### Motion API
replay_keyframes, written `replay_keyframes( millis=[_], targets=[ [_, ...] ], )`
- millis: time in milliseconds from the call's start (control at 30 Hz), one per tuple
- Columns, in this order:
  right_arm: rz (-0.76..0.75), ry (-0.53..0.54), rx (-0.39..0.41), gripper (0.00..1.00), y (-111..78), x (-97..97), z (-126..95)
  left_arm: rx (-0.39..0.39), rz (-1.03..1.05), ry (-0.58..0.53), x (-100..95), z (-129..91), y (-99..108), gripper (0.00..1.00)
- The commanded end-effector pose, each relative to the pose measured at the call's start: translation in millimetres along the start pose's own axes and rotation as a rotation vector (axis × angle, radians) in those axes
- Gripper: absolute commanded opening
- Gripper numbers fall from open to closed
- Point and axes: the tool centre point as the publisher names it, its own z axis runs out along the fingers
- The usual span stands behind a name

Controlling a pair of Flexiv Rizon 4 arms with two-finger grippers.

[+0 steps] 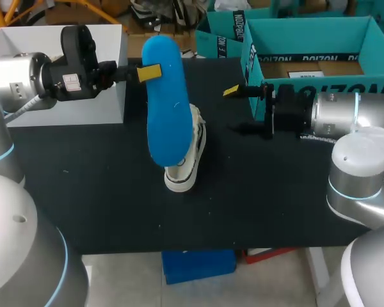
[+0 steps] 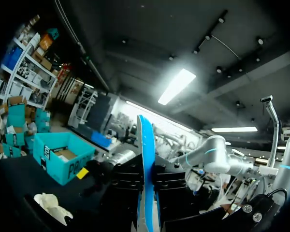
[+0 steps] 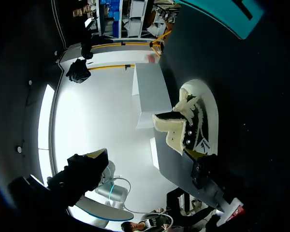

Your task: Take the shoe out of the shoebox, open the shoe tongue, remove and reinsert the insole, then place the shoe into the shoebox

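The left end effector (image 1: 150,72) grips the blue insole (image 1: 166,115) near its top end, upper centre of the frame. The white shoe (image 1: 187,163) stands on the desk (image 1: 102,192) mid-frame, below it. The right end effector (image 1: 235,109), fingers apart and empty, is right of the shoe, beside the teal shoebox (image 1: 313,86). The insole hides part of the shoe. One shoe, one insole.
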Motion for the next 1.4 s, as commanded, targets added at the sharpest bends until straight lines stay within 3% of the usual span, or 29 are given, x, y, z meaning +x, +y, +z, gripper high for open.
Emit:
replay_keyframes(
  millis=[33, 600, 633, 700, 800, 900, 1000, 1267, 1333, 1400],
  targets=[
    [-0.010, 0.258, -0.003, 1.00, -2.9, -3.7, -1, 0.001, 0.001, -0.001, 0.3, 0, 1, 0.00],
    [-0.054, 0.256, 0.033, 1.00, -5.2, -1.2, -1, 0.001, 0.001, -0.001, 0.3, 0, 1, 0.00],
    [-0.054, 0.256, 0.033, 1.00, -5.2, -1.2, -1, 0.013, 0.037, -0.012, -3.7, 2, -7, 0.00],
    [-0.054, 0.256, 0.033, 1.00, -5.2, -1.2, -1, 0.035, 0.209, -0.060, -8.1, 7, -27, 0.00],
    [-0.054, 0.256, 0.033, 1.00, -5.2, -1.2, -1, 0.073, 0.643, -0.113, -8.5, 17, -61, 0.00],
    [-0.054, 0.256, 0.033, 1.00, -5.2, -1.2, -1, 0.082, 0.973, -0.099, -3.2, 24, -69, 0.00],
    [-0.054, 0.256, 0.033, 1.00, -5.2, -1.2, -1, 0.060, 1.132, -0.079, -4.3, 30, -63, 0.00],
    [-0.054, 0.256, 0.033, 1.00, -5.2, -1.2, -1, -0.050, 1.619, -0.012, -14.6, 32, -11, 0.00],
    [-0.054, 0.256, 0.033, 1.00, -5.2, -1.2, -1, -0.059, 1.681, 0.017, -18.4, 29, 1, 0.00],
    [-0.054, 0.256, 0.033, 1.00, -5.2, -1.2, -1, -0.082, 1.604, 0.016, -24.7, 25, 10, 0.00]
  ],
)
